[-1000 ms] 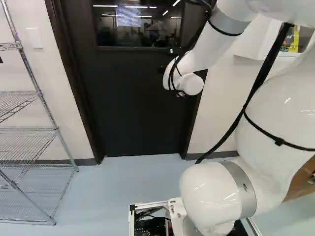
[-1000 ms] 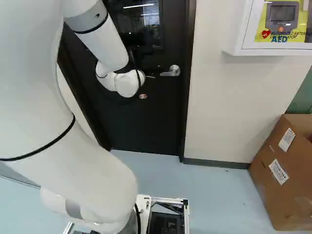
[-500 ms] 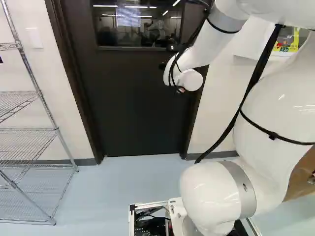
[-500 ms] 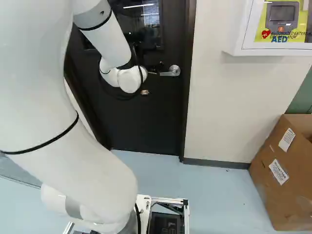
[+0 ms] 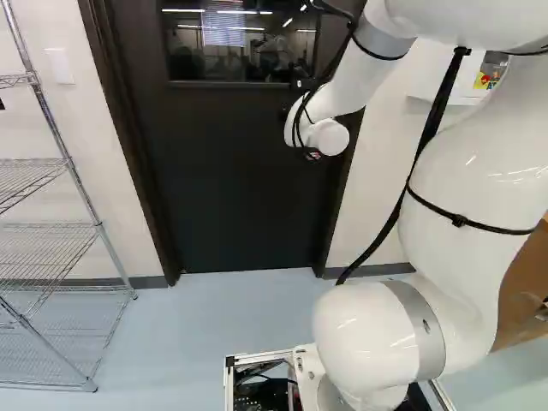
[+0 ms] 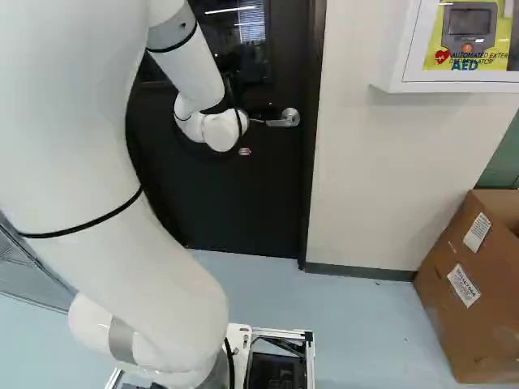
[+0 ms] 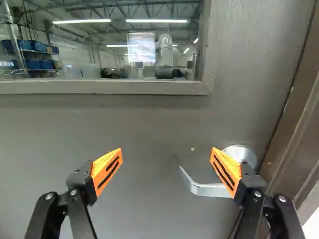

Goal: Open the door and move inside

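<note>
Black door [image 5: 240, 180] is standing closed in its frame [image 6: 315, 170], straight ahead of the base, with its metal lever handle [image 7: 212, 190] sitting near the frame's edge. The base is staying where it was, while the arm [image 6: 73, 154] is shifting: in the right base view its wrist end [image 6: 219, 130] is edging across towards the handle, and its big lower links are swinging the same way. The door itself is showing no change against its frame. For the task, this is looking like the last of the approach, with the latch still waiting to be worked and the drive inside yet to come.

In the wrist view the gripper [image 7: 167, 154] is holding its fingers [image 7: 106, 172] wide apart, clamped on nothing. One finger is overlapping the lever near its round mount, and the lever's free tip is pointing into the gap between them. Whether that finger is touching the metal, I cannot tell. The next move is probably calling for pressing the lever down; slipping off its smooth curve is being the likely risk.

Pale blue floor [image 5: 223, 317] is running up to the door. Wire shelving [image 5: 51, 227] is standing at one side, a cardboard box [image 6: 470, 300] at the other, below a white wall cabinet [image 6: 393, 49].
</note>
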Controlling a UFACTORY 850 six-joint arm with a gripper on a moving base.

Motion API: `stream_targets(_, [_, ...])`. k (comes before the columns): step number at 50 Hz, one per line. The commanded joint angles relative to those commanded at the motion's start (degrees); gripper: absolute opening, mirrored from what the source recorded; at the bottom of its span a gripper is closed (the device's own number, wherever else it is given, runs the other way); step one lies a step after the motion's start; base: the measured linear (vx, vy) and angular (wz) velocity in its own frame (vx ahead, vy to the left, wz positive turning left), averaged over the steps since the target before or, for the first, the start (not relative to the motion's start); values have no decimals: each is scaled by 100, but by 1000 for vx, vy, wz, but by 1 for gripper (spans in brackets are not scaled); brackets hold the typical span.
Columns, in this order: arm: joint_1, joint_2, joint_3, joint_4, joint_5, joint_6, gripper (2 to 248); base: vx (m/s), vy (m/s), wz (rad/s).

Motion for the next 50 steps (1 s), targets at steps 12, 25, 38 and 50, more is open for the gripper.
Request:
stream_targets(12, [2,-190,-49,0,0,0,247,0,0,0])
stream_targets(25, [2,-327,-27,0,0,0,247,0,0,0])
stream_targets(38, [2,-457,3,0,0,0,247,0,0,0])
stream_targets(50, [3,-588,19,0,0,0,247,0,0,0])
